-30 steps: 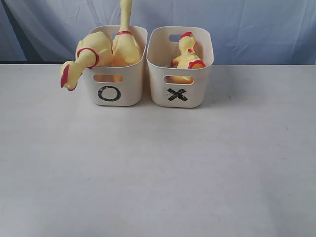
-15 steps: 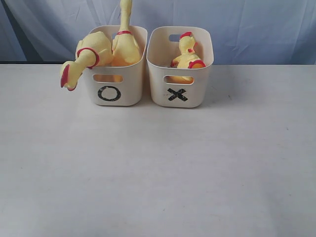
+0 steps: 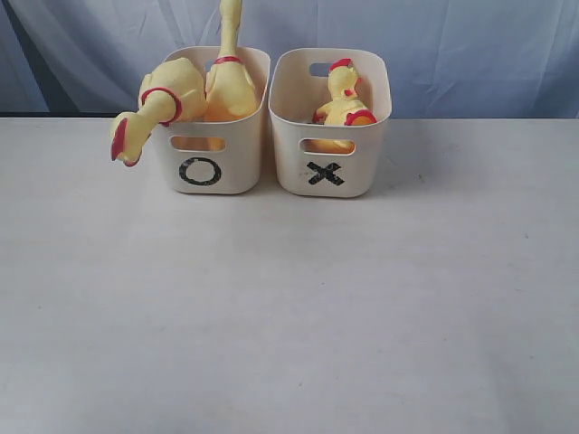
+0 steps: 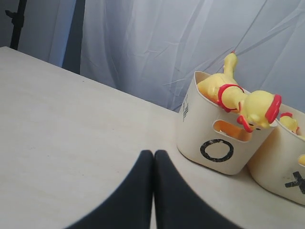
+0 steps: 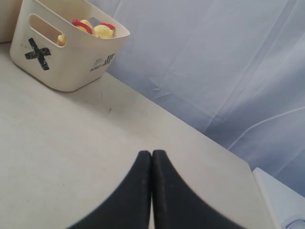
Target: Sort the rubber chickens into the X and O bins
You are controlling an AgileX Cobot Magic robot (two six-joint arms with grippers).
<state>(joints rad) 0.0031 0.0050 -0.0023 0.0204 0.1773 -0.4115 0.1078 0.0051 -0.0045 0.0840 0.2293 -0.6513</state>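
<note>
The O bin (image 3: 237, 170) and the X bin (image 3: 364, 167) are standing side by side, almost touching, close to the tabletop (image 3: 289, 307) edge that runs along the pale blue backdrop cloth (image 3: 470, 54), about midway along that edge.

Two rubber chickens are sitting in the O bin. The drooping chicken (image 3: 156, 104) is hanging over the rim on the side away from the X bin, with its head outside the tub and above the tabletop. The upright chicken (image 3: 232, 86) is standing beside it, one long yellow part sticking up past the rim. In the X bin, yellow and red chicken parts (image 3: 344, 101) are showing above the rim; how many chickens are lying there cannot be told.

The left hand (image 4: 153, 157) is pointing across the tabletop toward the O bin, its two black fingers pressed together on nothing. The right hand (image 5: 151, 155) is sitting well apart from the X bin, fingers likewise pressed together on nothing.

A black stand (image 4: 16, 19) is standing beyond the tabletop against the cloth. A white object (image 5: 281, 191) is showing past a tabletop corner, too little of it visible to identify.
</note>
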